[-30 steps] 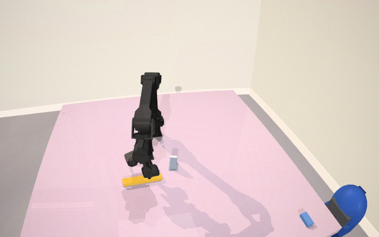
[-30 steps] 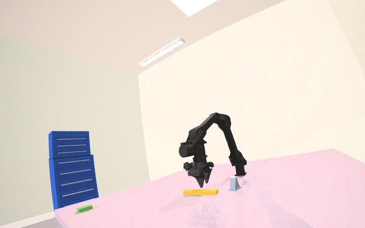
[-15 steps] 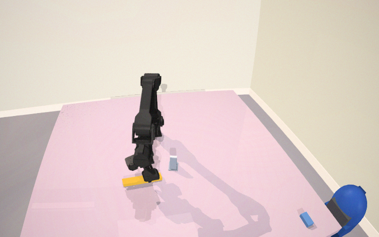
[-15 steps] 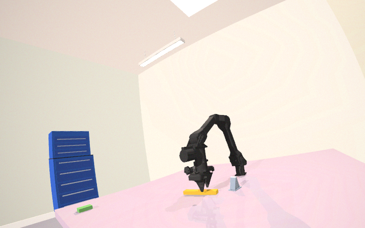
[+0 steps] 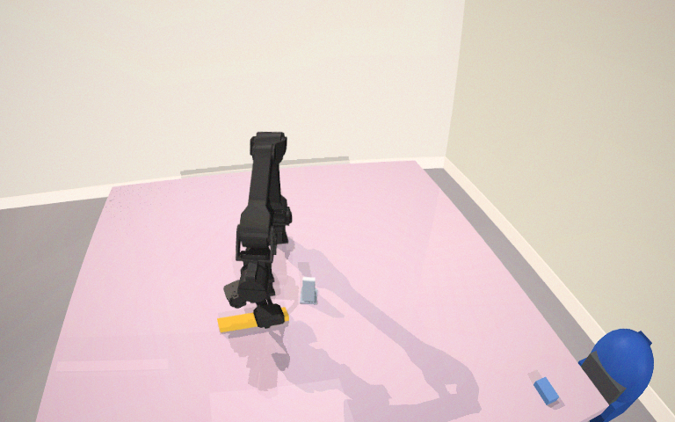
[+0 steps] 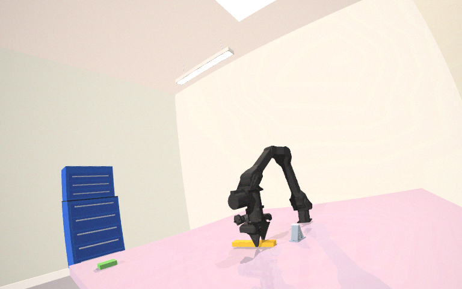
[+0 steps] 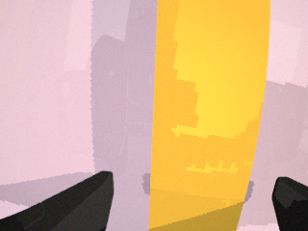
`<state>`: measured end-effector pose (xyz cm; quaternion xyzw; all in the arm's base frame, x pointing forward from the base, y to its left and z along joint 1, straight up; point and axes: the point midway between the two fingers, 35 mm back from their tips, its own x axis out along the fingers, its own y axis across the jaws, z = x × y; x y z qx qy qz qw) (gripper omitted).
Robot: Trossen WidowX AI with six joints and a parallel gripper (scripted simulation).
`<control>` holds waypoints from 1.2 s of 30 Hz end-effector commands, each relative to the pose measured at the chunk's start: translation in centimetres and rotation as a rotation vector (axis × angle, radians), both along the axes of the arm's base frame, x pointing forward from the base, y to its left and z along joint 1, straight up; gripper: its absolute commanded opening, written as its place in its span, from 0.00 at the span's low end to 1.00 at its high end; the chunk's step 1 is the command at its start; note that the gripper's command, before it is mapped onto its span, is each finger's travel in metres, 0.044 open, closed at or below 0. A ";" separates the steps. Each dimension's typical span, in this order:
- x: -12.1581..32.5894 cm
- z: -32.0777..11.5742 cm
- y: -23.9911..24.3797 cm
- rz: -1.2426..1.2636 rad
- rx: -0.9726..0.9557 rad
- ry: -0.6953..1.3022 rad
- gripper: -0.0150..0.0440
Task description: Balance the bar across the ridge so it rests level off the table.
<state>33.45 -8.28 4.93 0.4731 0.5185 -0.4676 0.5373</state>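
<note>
The yellow bar (image 5: pixel 236 322) (image 6: pixel 242 243) (image 7: pixel 212 84) lies flat on the pink table (image 5: pixel 398 249) (image 6: pixel 375 238). My gripper (image 5: pixel 271 316) (image 6: pixel 259 241) (image 7: pixel 196 187) is open and lowered down over the bar, right of its middle in the top view. In the wrist view one dark finger stands on each side of the bar with a gap between them and it. The ridge (image 5: pixel 308 291) (image 6: pixel 296 233), a small light grey wedge, stands upright on the table just beyond the bar's end, apart from it.
A small blue block (image 5: pixel 546 389) lies near the table's front right corner. A green block (image 6: pixel 106 264) lies at the table's left edge. A blue drawer cabinet (image 6: pixel 90 211) (image 5: pixel 624 363) stands off the table. The arm's base (image 6: pixel 303 212) stands behind the ridge.
</note>
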 end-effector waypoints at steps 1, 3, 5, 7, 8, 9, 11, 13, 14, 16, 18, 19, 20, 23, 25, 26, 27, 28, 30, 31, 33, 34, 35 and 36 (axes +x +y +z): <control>0.0 -0.1 0.1 -0.004 0.005 -0.002 0.79; 0.0 -0.1 0.1 -0.004 0.005 -0.002 0.79; 0.0 0.0 0.0 0.000 0.000 0.000 0.74; 0.0 0.0 0.0 0.000 0.000 0.000 0.65; 0.0 0.0 0.0 0.000 0.000 0.000 0.61; 0.0 0.0 0.0 0.000 0.000 0.000 0.57; 0.0 0.0 0.0 0.000 0.000 0.000 0.51; 0.0 0.0 0.0 0.000 0.000 0.000 0.49; 0.0 0.0 0.0 0.000 0.000 0.000 0.48; 0.0 0.0 0.0 0.000 0.000 0.000 0.45; 0.0 0.0 0.0 0.000 0.000 0.000 0.43; 0.0 0.0 0.0 0.000 0.000 0.000 0.39; 0.0 0.2 0.0 0.000 0.000 0.000 0.34; 0.1 0.9 0.0 0.000 0.000 0.000 0.25; 0.2 1.4 0.0 -0.001 0.001 -0.001 0.25; 0.3 1.6 -0.1 -0.001 0.001 -0.001 0.25; 0.3 1.9 -0.1 -0.001 0.001 -0.001 0.25; 0.3 2.1 -0.1 -0.001 0.001 -0.001 0.25; 0.4 2.7 -0.1 -0.001 0.001 -0.001 0.25; 0.4 2.9 -0.1 -0.001 0.001 -0.001 0.25; 0.4 3.4 -0.1 -0.001 0.002 -0.001 0.25; 0.4 3.7 -0.1 -0.001 0.002 -0.001 0.25; 0.4 4.0 -0.1 -0.002 0.002 -0.001 0.25; 0.4 4.2 -0.1 -0.002 0.002 -0.001 0.25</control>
